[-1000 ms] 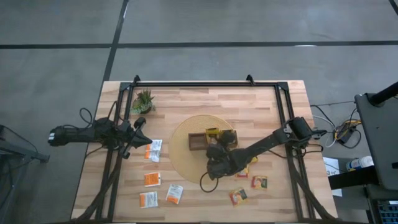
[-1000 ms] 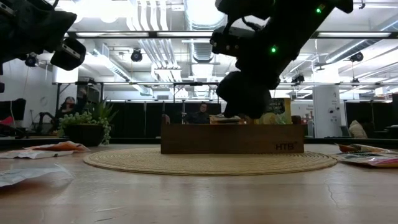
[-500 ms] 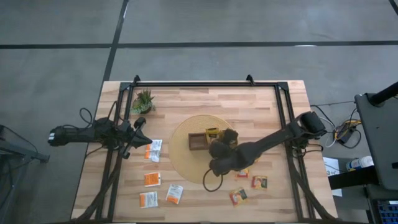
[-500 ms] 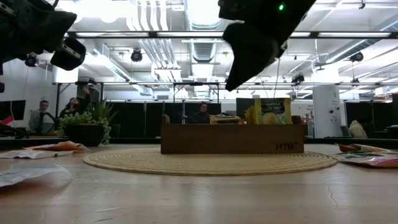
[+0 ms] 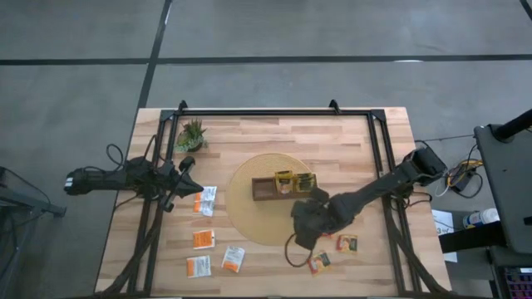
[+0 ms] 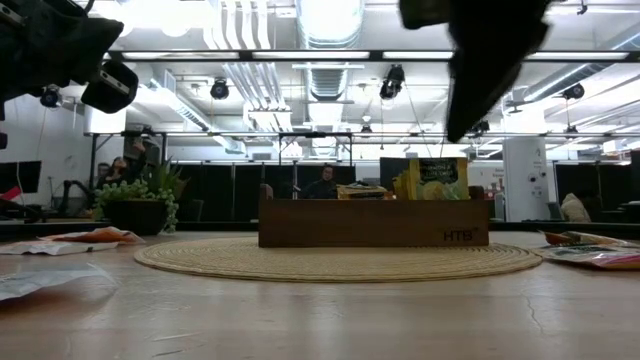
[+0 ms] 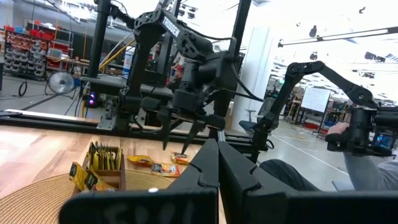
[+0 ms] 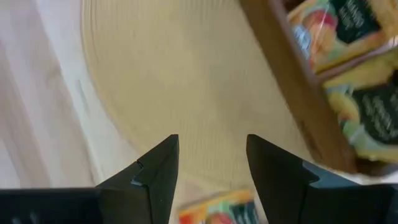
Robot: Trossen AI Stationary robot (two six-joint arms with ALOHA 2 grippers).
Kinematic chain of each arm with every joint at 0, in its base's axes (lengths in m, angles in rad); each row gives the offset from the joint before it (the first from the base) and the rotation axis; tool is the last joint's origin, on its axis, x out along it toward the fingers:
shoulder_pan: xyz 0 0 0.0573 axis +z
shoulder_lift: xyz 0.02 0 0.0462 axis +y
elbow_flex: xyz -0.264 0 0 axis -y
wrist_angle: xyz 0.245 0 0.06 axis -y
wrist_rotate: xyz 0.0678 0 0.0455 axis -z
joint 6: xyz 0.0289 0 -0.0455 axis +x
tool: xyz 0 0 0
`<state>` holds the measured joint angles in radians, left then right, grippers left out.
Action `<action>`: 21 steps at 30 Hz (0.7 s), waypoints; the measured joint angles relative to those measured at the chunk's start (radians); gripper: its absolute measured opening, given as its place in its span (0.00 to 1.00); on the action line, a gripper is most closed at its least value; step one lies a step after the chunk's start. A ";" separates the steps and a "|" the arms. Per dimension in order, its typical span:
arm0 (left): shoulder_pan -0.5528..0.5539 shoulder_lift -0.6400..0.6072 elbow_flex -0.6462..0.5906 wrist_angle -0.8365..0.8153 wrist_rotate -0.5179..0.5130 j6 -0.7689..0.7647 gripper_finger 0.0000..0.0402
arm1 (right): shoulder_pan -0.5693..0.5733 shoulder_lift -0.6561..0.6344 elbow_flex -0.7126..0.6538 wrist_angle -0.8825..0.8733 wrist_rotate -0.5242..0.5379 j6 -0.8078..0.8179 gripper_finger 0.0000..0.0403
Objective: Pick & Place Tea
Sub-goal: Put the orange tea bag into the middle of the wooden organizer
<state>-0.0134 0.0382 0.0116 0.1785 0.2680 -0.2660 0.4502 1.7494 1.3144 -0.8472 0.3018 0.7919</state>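
Right gripper (image 5: 309,226) hovering empty, jaws apart, at the round mat's (image 5: 245,218) near-right edge; left gripper (image 5: 184,177) waiting with jaws together at the table's left side.

Several yellow-green sachets (image 5: 296,182) are standing in the wooden tray (image 5: 264,190); loose sachets (image 5: 347,242) are lying just beyond the right gripper, and more sachets (image 5: 201,239) are lying on the left half. Risk, as judged: these flat sachets are lying flush on the wood, so the fingers (image 8: 155,168) may be skidding over one, nudging its neighbour, or catching the mat's rim while descending.
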 joint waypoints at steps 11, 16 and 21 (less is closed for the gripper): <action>0.000 0.000 0.000 -0.001 0.000 0.000 0.00 | 0.153 0.000 -0.002 -0.062 0.019 0.029 0.44; 0.000 0.000 0.000 -0.001 0.000 0.000 0.00 | 0.195 0.000 -0.012 -0.066 0.050 0.064 0.42; 0.000 0.000 0.000 0.000 0.000 0.000 0.00 | 0.234 0.000 -0.037 -0.068 0.151 0.072 0.40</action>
<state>-0.0132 0.0380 0.0116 0.1780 0.2680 -0.2661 0.6843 1.7493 1.2772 -0.9149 0.4533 0.8636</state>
